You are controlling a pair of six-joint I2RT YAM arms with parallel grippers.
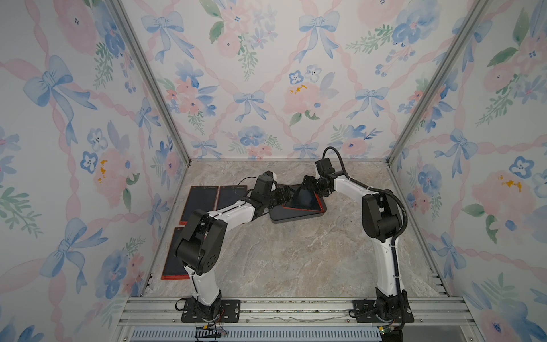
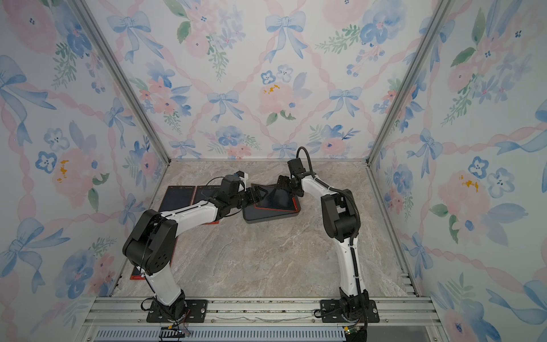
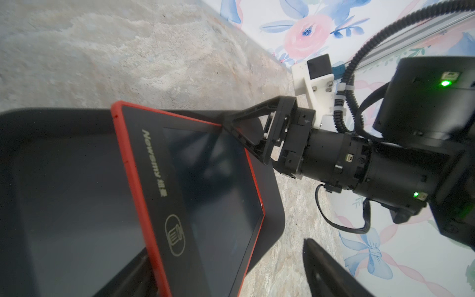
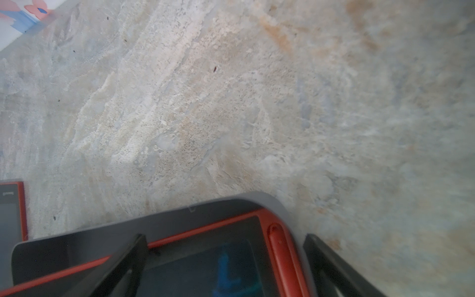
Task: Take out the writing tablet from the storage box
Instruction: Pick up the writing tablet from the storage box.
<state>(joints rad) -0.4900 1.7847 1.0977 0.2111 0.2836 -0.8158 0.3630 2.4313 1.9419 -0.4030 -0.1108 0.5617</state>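
Note:
The storage box (image 1: 276, 218) is a shallow dark grey tray at mid table. A red-framed writing tablet (image 1: 307, 203) with a dark screen lies askew and tilted in it, one end raised off the box floor (image 3: 64, 180). My left gripper (image 1: 284, 196) is open at the raised end. One of its fingers (image 3: 323, 270) shows on each side of the tablet (image 3: 200, 192). My right gripper (image 1: 304, 189) is open at the far end. Its fingers (image 4: 126, 262) straddle the tablet's rounded corner (image 4: 277, 244), and one fingertip (image 3: 227, 126) meets the red edge.
Three more red-framed tablets lie flat on the marble table at the left: two side by side (image 1: 201, 204) (image 1: 232, 195) and one nearer the front (image 1: 174, 257), partly hidden by my left arm. Floral walls close in the back and both sides.

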